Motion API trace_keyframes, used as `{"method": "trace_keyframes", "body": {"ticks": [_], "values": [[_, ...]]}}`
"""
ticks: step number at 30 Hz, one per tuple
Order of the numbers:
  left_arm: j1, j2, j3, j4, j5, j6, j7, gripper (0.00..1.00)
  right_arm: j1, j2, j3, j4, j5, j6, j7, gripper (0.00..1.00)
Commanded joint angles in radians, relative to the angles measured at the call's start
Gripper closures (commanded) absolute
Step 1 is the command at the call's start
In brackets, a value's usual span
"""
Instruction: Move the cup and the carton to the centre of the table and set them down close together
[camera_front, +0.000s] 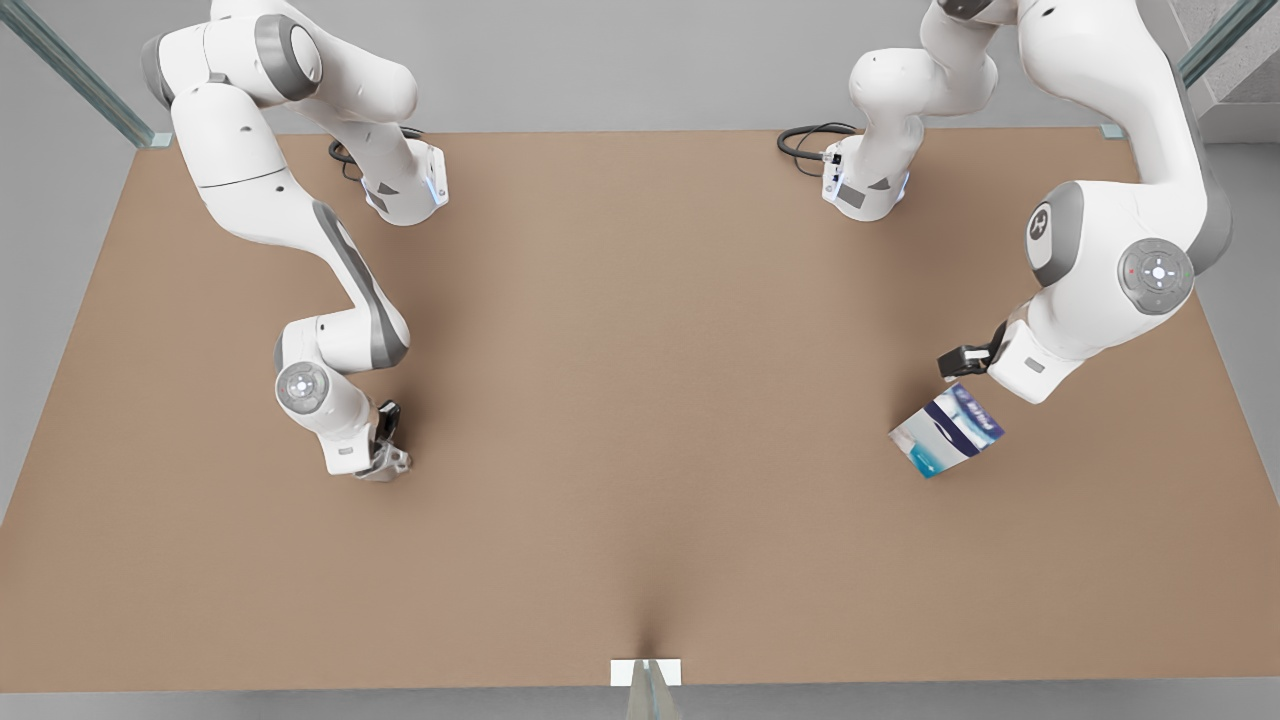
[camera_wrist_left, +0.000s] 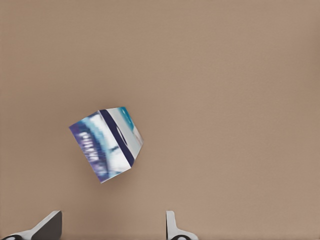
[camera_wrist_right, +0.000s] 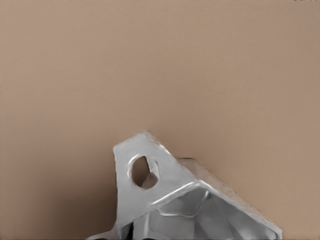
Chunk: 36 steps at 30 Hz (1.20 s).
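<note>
Right now, the small box-shaped carton printed in white, dark navy and teal-blue (camera_front: 946, 431) sits in the right part of the front view, just below the end of the arm there. It is well apart from the middle of the big, flat, tan-brown tabletop (camera_front: 640, 400). In the left wrist view, the left end effector (camera_wrist_left: 114, 216) has its two fingers spread wide, with nothing between them. The carton lies a little way ahead of them and is turned at a slant. That slant could be trouble: if the fingers close on the corners and not on the flat sides, the carton may twist, slip out or tip over. The fingers could also come down beside it and push it away. Over in the left part of the front view, the right end effector (camera_front: 372, 452) is low down at the small light-grey cup with the angled rim and little side handle (camera_wrist_right: 190, 200). The cup is very close in the right wrist view, with its handle turned towards the camera. I cannot tell if the right end effector is holding the cup or is just next to it. If the hold is only on the thin rim or the handle, the cup may spin or drop on the way. Both things must end up close together, so I think the two arms could bump each other in the middle.
</note>
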<state>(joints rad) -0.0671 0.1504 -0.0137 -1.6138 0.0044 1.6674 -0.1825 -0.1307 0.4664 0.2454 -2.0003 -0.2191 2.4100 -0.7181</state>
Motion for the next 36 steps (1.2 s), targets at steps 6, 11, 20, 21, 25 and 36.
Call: {"method": "trace_keyframes", "body": {"ticks": [6, 11, 20, 21, 25, 36], "values": [[0.000, 0.001, 0.000, 0.000, 0.000, 0.000, 0.000, 0.00, -0.001, -0.011, -0.002, 0.015, 0.000, -0.005, 0.000, 0.79], [0.000, 0.001, 0.000, 0.000, 0.000, 0.000, 0.000, 0.00, 0.019, -0.037, 0.002, 0.038, 0.003, -0.009, 0.067, 0.79], [0.000, 0.001, 0.024, 0.000, 0.000, 0.000, 0.005, 0.00, 0.292, 0.035, 0.020, 0.295, 0.009, -0.200, 0.729, 0.79], [0.000, 0.001, 0.024, -0.002, 0.000, 0.000, 0.005, 0.00, 0.355, 0.080, 0.023, 0.409, 0.009, -0.299, 0.831, 0.79], [0.000, 0.000, 0.032, 0.000, 0.000, 0.000, 0.005, 0.00, 0.551, 0.278, -0.006, 0.778, 0.023, -0.471, 1.108, 0.79], [0.000, 0.008, 0.043, 0.000, 0.003, 0.002, 0.011, 0.00, 0.890, 0.745, -0.307, 1.359, 0.164, -0.424, 1.148, 0.79]]}}
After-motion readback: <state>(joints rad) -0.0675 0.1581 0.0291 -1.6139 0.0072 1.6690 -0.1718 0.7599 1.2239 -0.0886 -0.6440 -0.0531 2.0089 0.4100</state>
